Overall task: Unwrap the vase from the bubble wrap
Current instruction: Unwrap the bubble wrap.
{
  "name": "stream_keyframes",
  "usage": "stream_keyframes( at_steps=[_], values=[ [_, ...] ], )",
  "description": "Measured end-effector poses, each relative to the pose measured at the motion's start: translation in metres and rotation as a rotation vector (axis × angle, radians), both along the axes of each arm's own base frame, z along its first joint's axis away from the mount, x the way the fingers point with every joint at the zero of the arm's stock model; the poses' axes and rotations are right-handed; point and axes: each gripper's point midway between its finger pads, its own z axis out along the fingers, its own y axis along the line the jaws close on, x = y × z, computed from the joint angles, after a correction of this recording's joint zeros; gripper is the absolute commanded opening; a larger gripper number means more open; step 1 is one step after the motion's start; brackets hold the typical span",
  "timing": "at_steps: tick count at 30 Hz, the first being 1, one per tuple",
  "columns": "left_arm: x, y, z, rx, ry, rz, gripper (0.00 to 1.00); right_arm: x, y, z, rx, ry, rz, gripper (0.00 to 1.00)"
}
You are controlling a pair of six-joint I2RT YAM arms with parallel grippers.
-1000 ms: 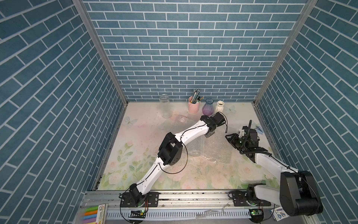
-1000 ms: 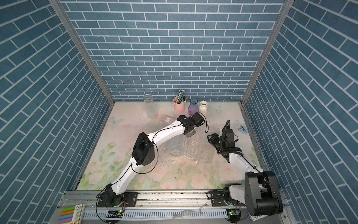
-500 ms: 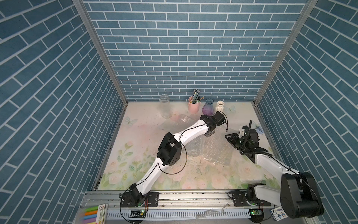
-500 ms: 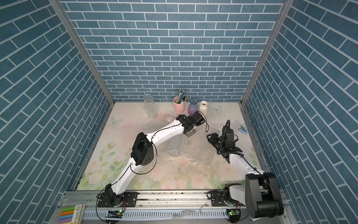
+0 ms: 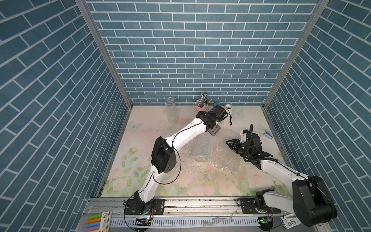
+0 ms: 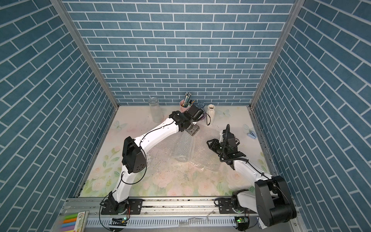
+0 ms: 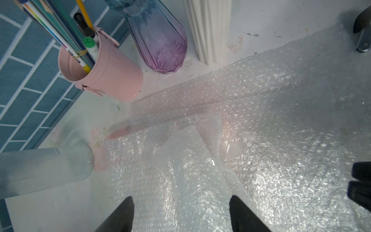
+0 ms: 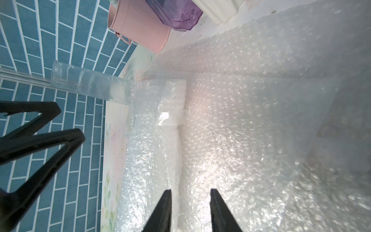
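Observation:
The bubble wrap [image 5: 218, 152] lies partly unrolled in the middle of the floral table. One end is still a roll [image 7: 180, 164], and the clear vase [image 5: 200, 155] shows faintly inside it, lying on its side. A piece of clear tape [image 8: 163, 118] sits on the roll. My left gripper [image 7: 180, 200] hovers over the roll's far end with its jaws wide open and nothing between them. My right gripper [image 8: 190, 191] is at the sheet's right side, over the seam between roll and flat sheet. Its jaws stand part-way apart, and no wrap looks pinched between them.
Along the back wall stand a ribbed clear glass [image 5: 172, 110], a pink cup of pens [image 5: 200, 107], a blue-purple vase [image 7: 160, 40] and a white ribbed vase [image 6: 210, 111]. A small blue object [image 5: 268, 135] lies by the right wall.
My left gripper went from shut to wide open and lifted slightly towards the back. My right gripper shifted a little to the left over the wrap.

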Motion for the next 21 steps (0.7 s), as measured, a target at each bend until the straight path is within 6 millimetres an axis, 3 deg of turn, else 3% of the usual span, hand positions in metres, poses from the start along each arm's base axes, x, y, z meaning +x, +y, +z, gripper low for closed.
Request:
stream_keyframes(
  at_steps=[3, 8, 15, 21],
  values=[
    [-0.002, 0.018, -0.009, -0.023, 0.04, 0.048, 0.76, 0.005, 0.01, 0.008, 0.004, -0.018, 0.022, 0.34],
    [-0.018, 0.045, -0.04, -0.035, 0.132, 0.108, 0.77, 0.015, 0.024, 0.018, 0.019, -0.038, 0.042, 0.34],
    [-0.039, 0.052, -0.075, -0.073, 0.225, 0.138, 0.77, 0.024, 0.041, 0.014, 0.026, -0.014, 0.065, 0.34],
    [-0.036, 0.06, -0.078, -0.157, 0.244, 0.18, 0.77, 0.036, 0.058, 0.018, 0.04, -0.013, 0.088, 0.33]
  ],
)
